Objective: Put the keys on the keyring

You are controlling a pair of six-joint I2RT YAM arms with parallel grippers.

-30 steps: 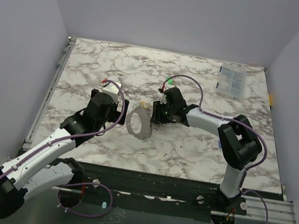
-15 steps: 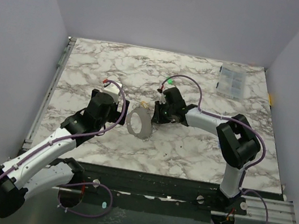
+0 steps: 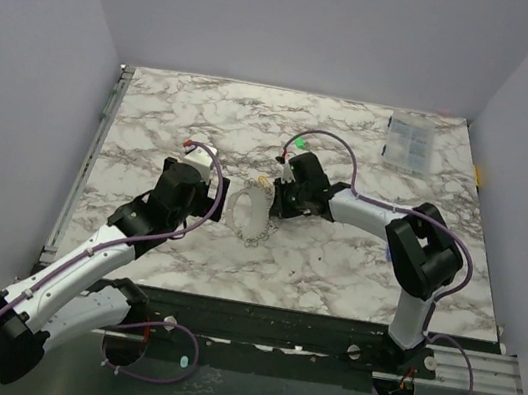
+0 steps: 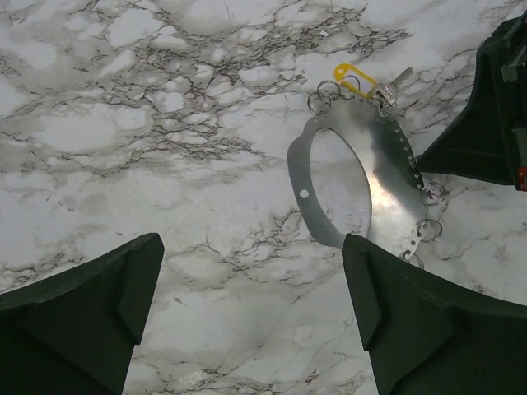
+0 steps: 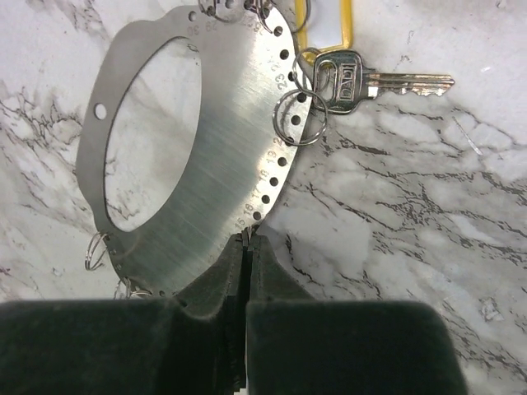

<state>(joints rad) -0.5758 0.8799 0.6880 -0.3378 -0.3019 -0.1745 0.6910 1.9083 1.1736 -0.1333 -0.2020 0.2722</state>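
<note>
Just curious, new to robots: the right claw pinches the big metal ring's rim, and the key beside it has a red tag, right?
Not quite. The tag on the key is yellow, not red; the right wrist view shows it. The right gripper does pinch the keyring's rim.

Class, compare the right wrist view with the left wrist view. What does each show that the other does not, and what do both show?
Only the right wrist view: the numbers stamped beside the holes of the keyring.
Only the left wrist view: the left gripper, fingers wide open above the table.
Both: the keyring, the key with its yellow tag, small wire rings, and the right gripper shut on the keyring's rim.
</note>
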